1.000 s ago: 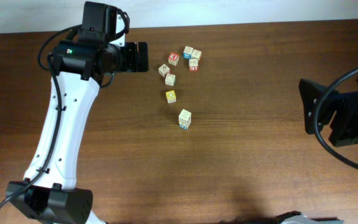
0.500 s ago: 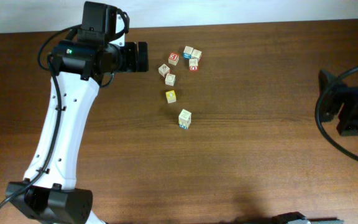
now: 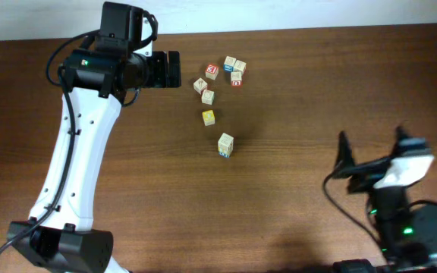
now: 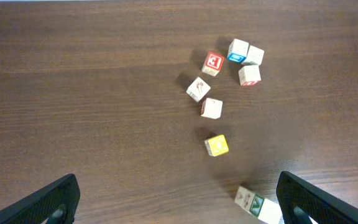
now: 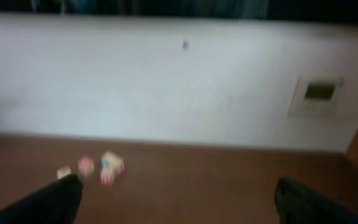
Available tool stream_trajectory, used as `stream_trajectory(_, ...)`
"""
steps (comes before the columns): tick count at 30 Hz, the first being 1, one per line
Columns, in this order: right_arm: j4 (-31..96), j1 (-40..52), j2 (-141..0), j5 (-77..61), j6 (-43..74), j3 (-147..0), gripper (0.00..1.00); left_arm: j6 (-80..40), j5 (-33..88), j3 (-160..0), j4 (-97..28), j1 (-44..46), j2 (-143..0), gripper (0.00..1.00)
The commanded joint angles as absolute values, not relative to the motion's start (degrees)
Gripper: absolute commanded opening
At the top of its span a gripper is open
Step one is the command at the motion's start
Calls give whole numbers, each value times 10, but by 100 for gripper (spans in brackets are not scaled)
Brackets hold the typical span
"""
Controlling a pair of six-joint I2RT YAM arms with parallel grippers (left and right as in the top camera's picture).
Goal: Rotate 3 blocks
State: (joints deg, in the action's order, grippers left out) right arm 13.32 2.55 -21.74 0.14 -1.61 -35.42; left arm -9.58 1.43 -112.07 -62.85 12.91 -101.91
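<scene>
Far side, the left gripper hangs over the table. Its jaws are spread as wide as they go, with nothing between them and nothing touched. Its wrist view looks down at a slant on the cubes.

Near right corner, the right gripper has its jaws equally wide and empty, well apart from every cube. Its wrist view is blurred: a pale wall, brown tabletop, and a few cubes smeared at lower left, too soft to tell apart.

Nine small cubes lie scattered just past the left gripper's fingers.
- The teal-faced block sits in the far cluster, just beside a pale cube.
- A red-lettered cube lies near it on the left arm's side, and a red-marked cube sits just in front of the pale one.
- A faint-marked cube and a plain cube sit just beside each other, nearer the middle. I cannot make out the colour of their print, so I cannot tell which cube is the third block.
- The yellow-faced cube stands alone, between the cluster and the front cubes.
- The green-printed block is nearest the front, stacked with another cube, apart from the rest and turned askew to the wood grain.
</scene>
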Motion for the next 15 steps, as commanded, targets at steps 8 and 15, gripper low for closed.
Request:
stream_trajectory(8, 36, 22, -8, -6, -17, -45, 98, -87, 12, -1124, -627, 130, -1021, 99)
stream_trajectory(15, 23, 22, -2, -6, -17, -3, 98, -87, 12, -1124, -627, 130, -1021, 99)
